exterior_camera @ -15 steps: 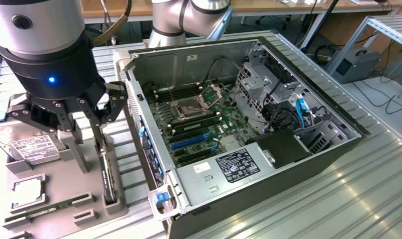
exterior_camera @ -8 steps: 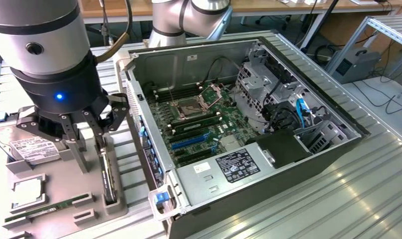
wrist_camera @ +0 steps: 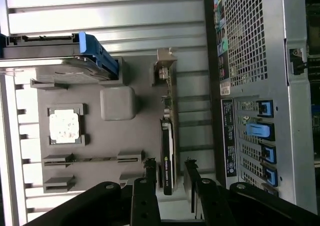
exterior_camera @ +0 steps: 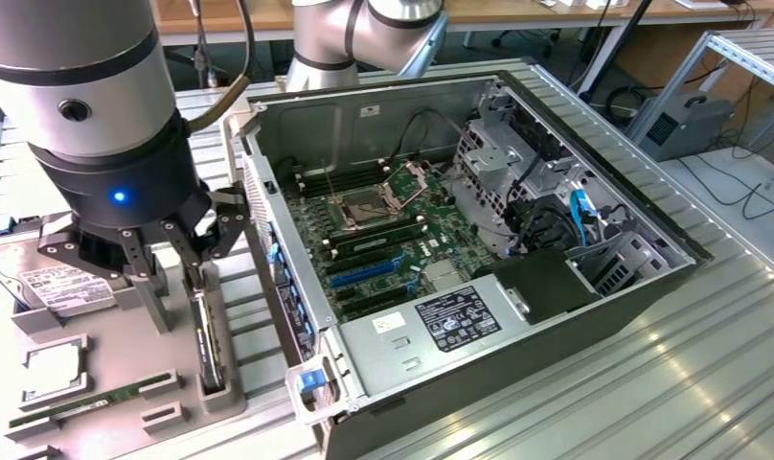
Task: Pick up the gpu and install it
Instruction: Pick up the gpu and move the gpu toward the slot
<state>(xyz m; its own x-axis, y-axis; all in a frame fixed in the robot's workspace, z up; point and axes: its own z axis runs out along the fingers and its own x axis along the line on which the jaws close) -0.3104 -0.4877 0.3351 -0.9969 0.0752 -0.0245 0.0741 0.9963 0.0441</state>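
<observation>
One arm hangs over the grey holder (exterior_camera: 112,359) on the worktop (exterior_camera: 694,383), to the exterior view's left of the open computer case (exterior_camera: 489,355). Its tool (exterior_camera: 170,264) sits low above the gpu (exterior_camera: 210,345), which stands on edge in a slot of the holder. In the wrist view the tool (wrist_camera: 170,181) is spread apart, with fingers (wrist_camera: 150,183) either side of the gpu (wrist_camera: 167,146) near one end and a gap showing on both sides.

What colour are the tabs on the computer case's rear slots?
Blue tabs; wrist view shows them best.
</observation>
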